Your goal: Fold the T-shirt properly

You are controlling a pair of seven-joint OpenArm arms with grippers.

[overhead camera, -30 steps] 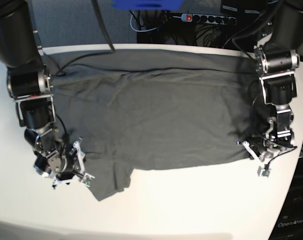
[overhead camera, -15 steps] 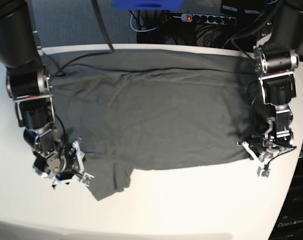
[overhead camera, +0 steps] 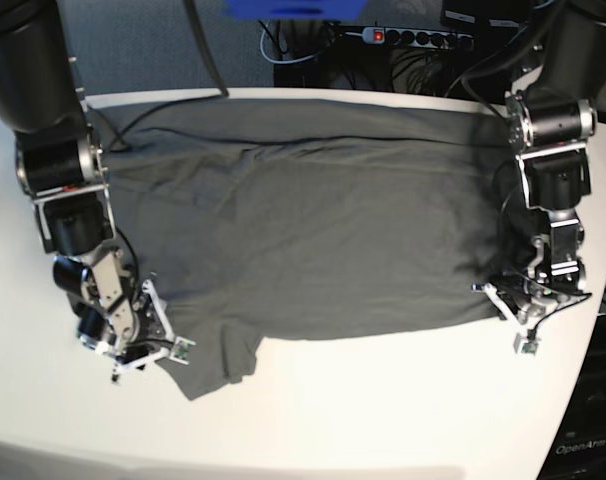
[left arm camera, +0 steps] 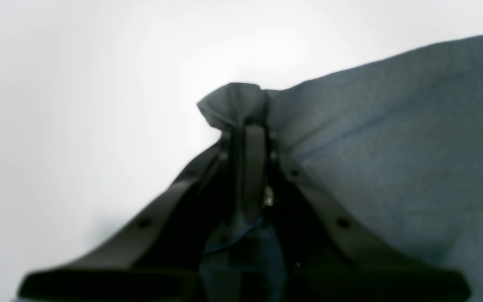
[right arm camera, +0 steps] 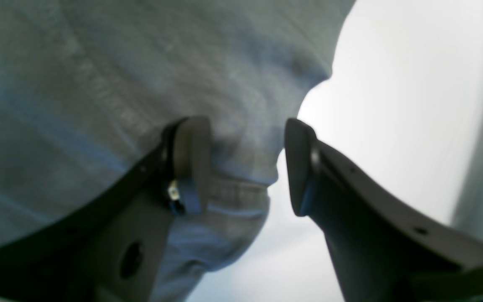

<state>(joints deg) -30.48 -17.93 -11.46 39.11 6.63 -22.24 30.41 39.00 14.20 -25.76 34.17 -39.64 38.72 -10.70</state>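
The left gripper [left arm camera: 247, 126] has its jaws pressed together on a pinched peak of the T-shirt [left arm camera: 392, 138], the cloth bunching up just beyond the fingertips and spreading away to one side of them. The right gripper [right arm camera: 245, 163] stands with jaws apart, one finger [right arm camera: 191, 159] resting on the cloth and the other finger [right arm camera: 300, 163] off the edge over bare table [right arm camera: 392, 105]; a hemmed edge lies between them, not yet clamped.

Outward from the jaws, the base view shows the T-shirt [overhead camera: 303, 230] lying flat across the table [overhead camera: 383, 410], lightly wrinkled, with the right gripper [overhead camera: 133, 335] at a near corner where a sleeve hangs toward the front edge, and the left gripper [overhead camera: 523, 300] at the opposite near corner.

By the look of it, one fold has been made: the far side, with its sleeve, is folded in over the shirt, one corner gripped and the other about to be. The rest of the folding sequence appears to remain.

The table is white, smooth and bare around the cloth. Beyond its far edge, cables [overhead camera: 303, 45] and a power strip [overhead camera: 413, 38] with a lit red switch lie against a grey wall.
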